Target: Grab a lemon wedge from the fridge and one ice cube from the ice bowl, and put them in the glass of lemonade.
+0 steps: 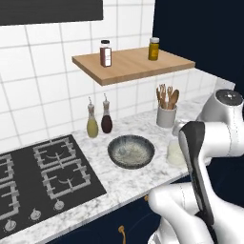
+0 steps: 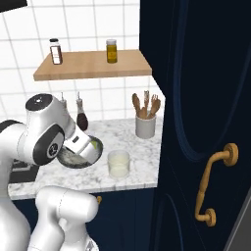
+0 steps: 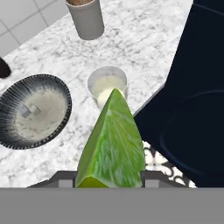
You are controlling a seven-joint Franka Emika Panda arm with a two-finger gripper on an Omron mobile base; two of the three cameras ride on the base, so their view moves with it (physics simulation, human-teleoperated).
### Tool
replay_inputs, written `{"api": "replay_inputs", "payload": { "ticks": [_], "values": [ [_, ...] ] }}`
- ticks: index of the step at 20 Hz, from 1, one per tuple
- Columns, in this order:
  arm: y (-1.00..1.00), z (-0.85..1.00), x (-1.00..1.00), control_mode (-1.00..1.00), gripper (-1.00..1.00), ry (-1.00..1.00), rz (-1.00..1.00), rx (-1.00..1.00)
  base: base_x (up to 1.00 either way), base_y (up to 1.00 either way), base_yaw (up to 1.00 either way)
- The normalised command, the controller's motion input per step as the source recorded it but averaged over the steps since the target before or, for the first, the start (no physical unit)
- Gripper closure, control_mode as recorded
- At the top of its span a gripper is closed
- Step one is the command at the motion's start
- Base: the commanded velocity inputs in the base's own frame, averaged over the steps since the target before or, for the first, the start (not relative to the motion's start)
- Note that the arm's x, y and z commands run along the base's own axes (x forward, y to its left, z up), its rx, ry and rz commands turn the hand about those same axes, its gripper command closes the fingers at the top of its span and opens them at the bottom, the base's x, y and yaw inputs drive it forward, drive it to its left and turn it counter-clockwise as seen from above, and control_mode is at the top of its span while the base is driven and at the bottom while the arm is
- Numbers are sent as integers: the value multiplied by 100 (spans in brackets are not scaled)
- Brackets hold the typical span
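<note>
Green fills the middle of my hand view: a lemon wedge (image 3: 111, 142), its pointed end aimed away from me, clamped in my claw (image 3: 109, 181), whose jaws press on either side of its thick end. Past the tip of the wedge, on the marble bench (image 3: 144, 52), stands the glass (image 3: 107, 85) of pale lemonade. Just left of it in this view lies the ice bowl (image 3: 33, 109), dark and ribbed outside, pale and speckled inside, with two small ice cubes (image 3: 27, 111) near its middle. Farther off stands a grey utensil cup (image 3: 86, 18).

From the left base view, the ice bowl (image 1: 131, 151) rests near the middle of the bench (image 1: 119, 183), between the black stove (image 1: 43, 178) and the glass (image 1: 175, 152), which my arm partly hides. Behind the bowl stand two small bottles (image 1: 99, 121), one yellowish and one dark. The utensil cup (image 1: 166, 114) holds wooden tools by the tiled wall, and a wooden shelf (image 1: 133, 63) above carries two jars (image 1: 106, 53).

From the right base view, the glass (image 2: 118, 163) stands near the bench's front edge, the bowl (image 2: 78, 157) beside it is partly covered by my hand, and a navy cabinet door (image 2: 206, 98) with a brass handle (image 2: 213, 184) rises at the right.
</note>
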Motion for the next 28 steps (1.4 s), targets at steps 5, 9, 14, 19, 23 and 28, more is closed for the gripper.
{"api": "replay_inputs", "payload": {
  "ticks": [5, 9, 14, 19, 23, 28],
  "values": [
    [-15, -24, 53, -100, 100, 6, -21, 4, 0, 0, 0],
    [-20, -47, 47, -100, 100, 7, -16, 0, 0, 0, 0],
    [-14, -42, 44, -100, 100, 7, -14, 1, 0, 0, 0],
    [0, -21, 39, -100, 100, 11, -10, 3, 0, 0, 0],
    [0, -16, 27, -100, 100, 12, -6, 9, 0, 0, 0],
    [0, -27, 31, -100, 100, 3, -2, 8, 0, 0, 0]
  ]
}}
